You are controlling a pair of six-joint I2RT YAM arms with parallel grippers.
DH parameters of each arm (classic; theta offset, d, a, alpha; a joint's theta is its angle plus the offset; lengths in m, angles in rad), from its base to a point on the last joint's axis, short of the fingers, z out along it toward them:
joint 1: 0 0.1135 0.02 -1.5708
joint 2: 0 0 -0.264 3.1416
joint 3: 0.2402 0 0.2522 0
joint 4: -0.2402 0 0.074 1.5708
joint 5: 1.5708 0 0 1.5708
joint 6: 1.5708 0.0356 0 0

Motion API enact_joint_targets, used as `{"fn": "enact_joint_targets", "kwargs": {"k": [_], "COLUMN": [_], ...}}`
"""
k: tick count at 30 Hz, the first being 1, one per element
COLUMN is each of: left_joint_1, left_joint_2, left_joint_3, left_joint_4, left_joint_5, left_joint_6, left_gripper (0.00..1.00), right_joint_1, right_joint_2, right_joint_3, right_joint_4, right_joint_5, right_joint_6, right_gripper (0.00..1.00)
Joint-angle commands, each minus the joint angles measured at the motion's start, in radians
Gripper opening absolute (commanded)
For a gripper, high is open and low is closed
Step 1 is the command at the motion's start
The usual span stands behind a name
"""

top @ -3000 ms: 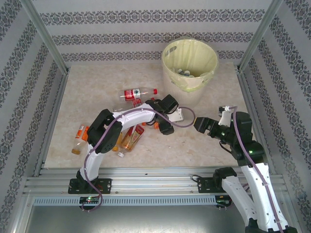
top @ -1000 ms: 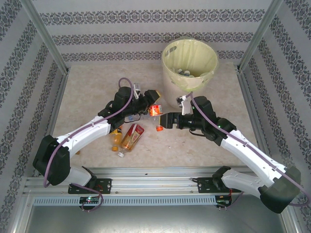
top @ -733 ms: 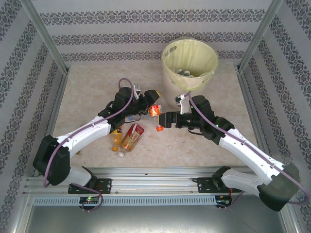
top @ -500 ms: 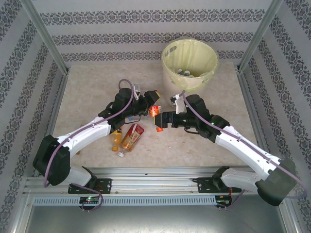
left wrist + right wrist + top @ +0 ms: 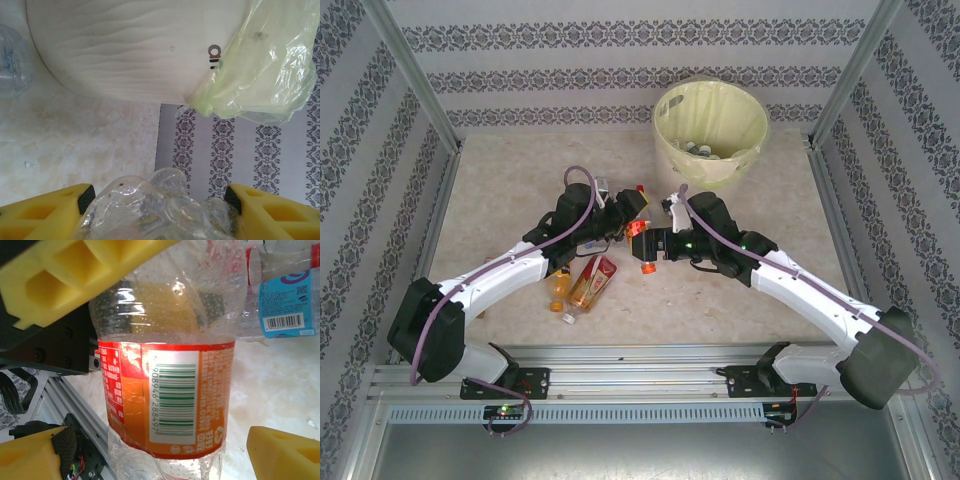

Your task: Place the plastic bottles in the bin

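Observation:
My left gripper is shut on a clear plastic bottle with a red-orange label, held above the table. In the left wrist view the bottle's clear base sits pinched in the left gripper between its yellow fingers. My right gripper is open, and the held bottle passes through the right gripper, with a gap on each side. The pale-yellow bin, bag-lined, stands at the back with bottles inside. The bin's wall is close ahead of the left wrist.
Two bottles lie near the front left: one with a red label and an orange one. A blue-labelled bottle lies behind the held one. A clear bottle rests beside the bin. Patterned walls enclose the table.
The right arm has reached left, bringing its open fingers around the bottle that the left gripper holds. The left arm has lifted the bottle well up.

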Motion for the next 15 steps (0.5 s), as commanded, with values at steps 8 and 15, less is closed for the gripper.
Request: {"fn": "enact_joint_targets", "kwargs": {"k": [8, 15], "left_joint_1": [-0.009, -0.009], "left_joint_2": [-0.004, -0.010], "left_joint_3": [-0.010, -0.004], "left_joint_4": [0.084, 0.054], "left_joint_5": [0.022, 0.026], "left_joint_6": [-0.037, -0.016], "left_gripper": [0.41, 0.42], "right_joint_1": [0.014, 0.021], "right_joint_2": [0.043, 0.032], "right_joint_3": [0.025, -0.003], "right_joint_4": [0.057, 0.081], "right_joint_5": [0.017, 0.039], "right_joint_6": [-0.015, -0.004], "right_gripper": [0.87, 0.68]}}
